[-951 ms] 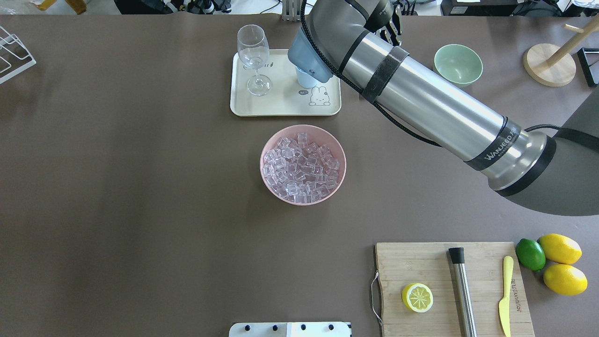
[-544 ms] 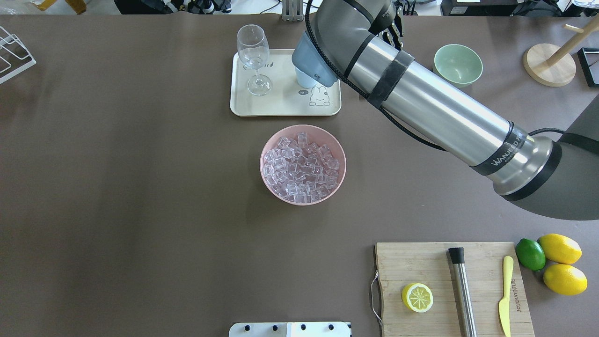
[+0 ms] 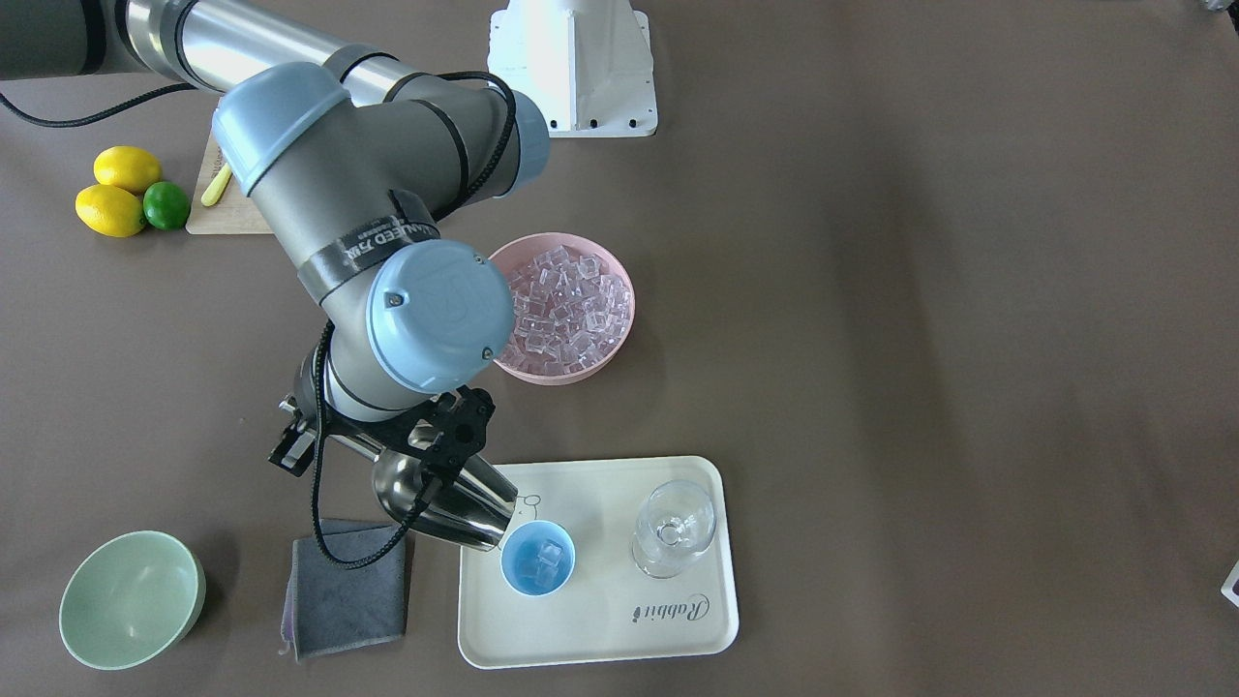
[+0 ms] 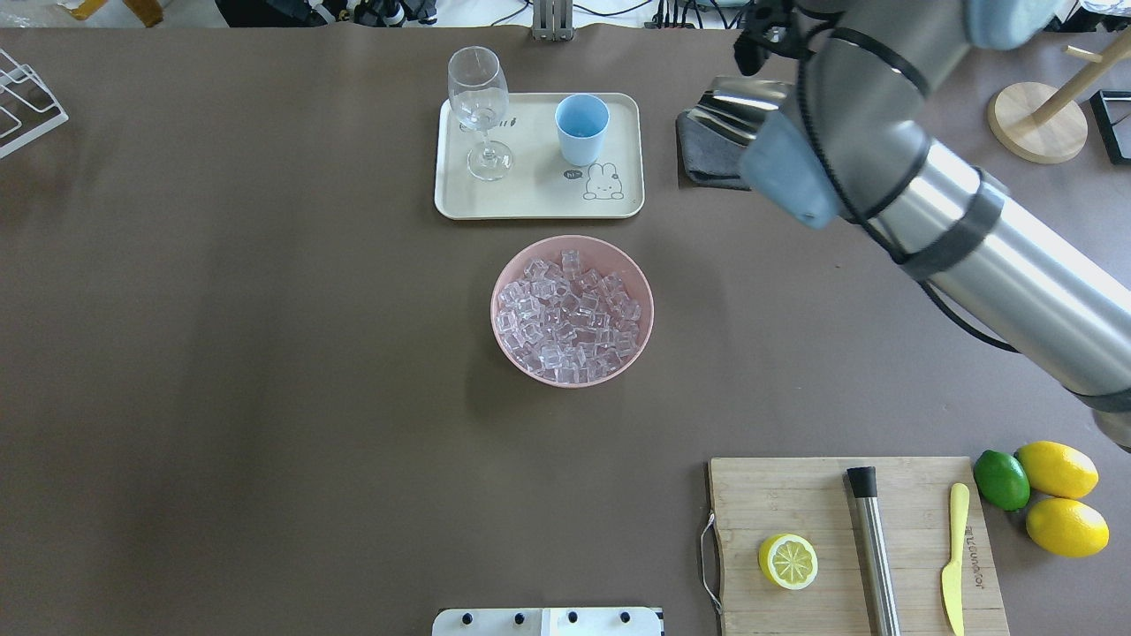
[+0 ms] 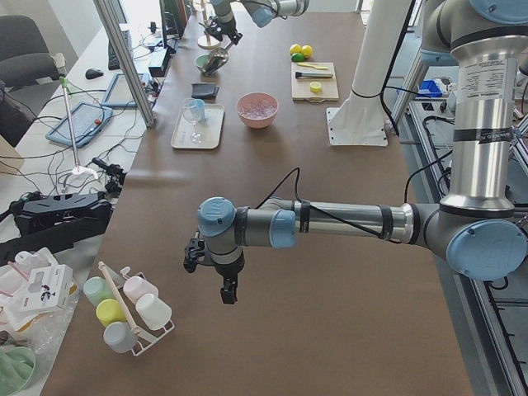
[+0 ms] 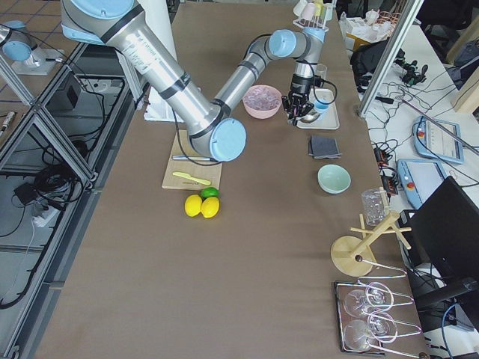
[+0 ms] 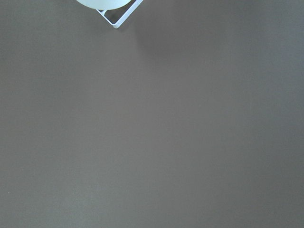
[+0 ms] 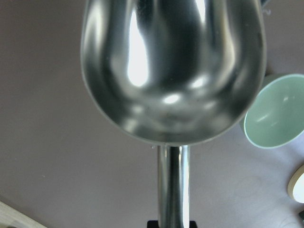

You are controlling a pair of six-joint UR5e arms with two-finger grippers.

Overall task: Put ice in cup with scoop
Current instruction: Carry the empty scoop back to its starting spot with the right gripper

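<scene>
My right gripper (image 3: 434,447) is shut on the rod handle of the steel scoop (image 3: 450,503). The overhead view shows the scoop (image 4: 738,104) above a grey cloth (image 4: 705,161), right of the tray. The front view shows its mouth next to the light-blue cup (image 3: 537,559), which holds a few ice cubes. In the right wrist view the scoop's trough (image 8: 171,71) is empty. The cup (image 4: 581,128) stands on the cream tray (image 4: 539,199). The pink bowl (image 4: 508,353) holds many ice cubes (image 4: 570,311). My left gripper (image 5: 228,293) hangs over bare table far away; I cannot tell whether it is open.
A wine glass (image 4: 478,97) stands on the tray left of the cup. A pale green bowl (image 3: 131,600) sits beyond the cloth. A cutting board (image 4: 795,495) with a steel cylinder, knife and lemon half lies at the near right, with lemons and a lime beside it.
In the overhead view my right arm has swung right, off the cup to above the grey cloth. The cup is now uncovered and the green bowl is hidden by the arm.
</scene>
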